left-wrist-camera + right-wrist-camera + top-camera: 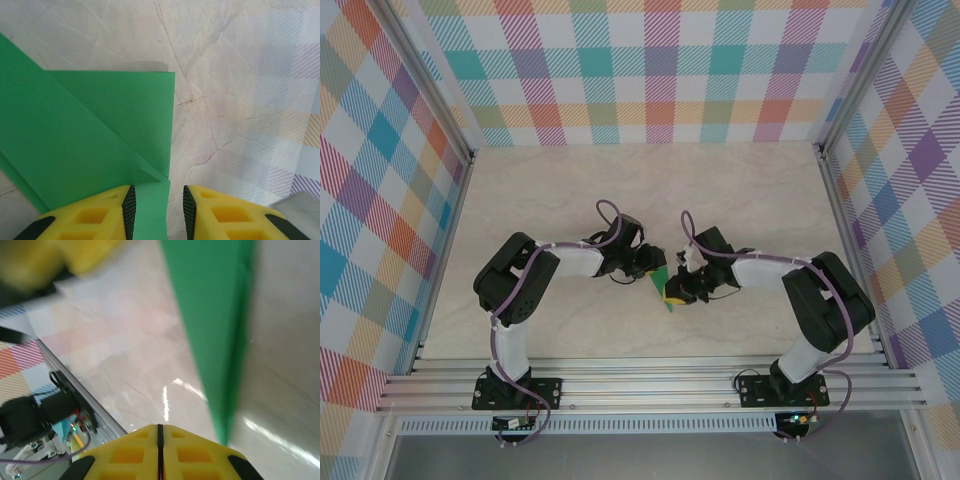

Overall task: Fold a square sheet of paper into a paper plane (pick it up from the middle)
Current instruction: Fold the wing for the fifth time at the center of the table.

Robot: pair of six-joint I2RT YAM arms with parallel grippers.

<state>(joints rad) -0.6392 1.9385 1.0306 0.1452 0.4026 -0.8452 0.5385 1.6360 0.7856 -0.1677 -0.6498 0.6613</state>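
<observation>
Pretty clearly a robotics lab setup, not anybody's home or office. It's a boxed-in test cell: pale marble-look table (760,200) fenced on three sides by panels (660,70) printed with loud pastel plaid, all hung on bare aluminium extrusion posts (425,75). Along the near edge there's a slotted aluminium rail (650,385), with two small black-and-white robot arms bolted to it side by side, left arm (520,280) and right arm (820,300). Purple cables (503,345) run loose along the arms down to little exposed circuit boards (510,424) at the bases. The left gripper (158,195) has chunky yellow plastic fingers, very research-rig looking.
</observation>
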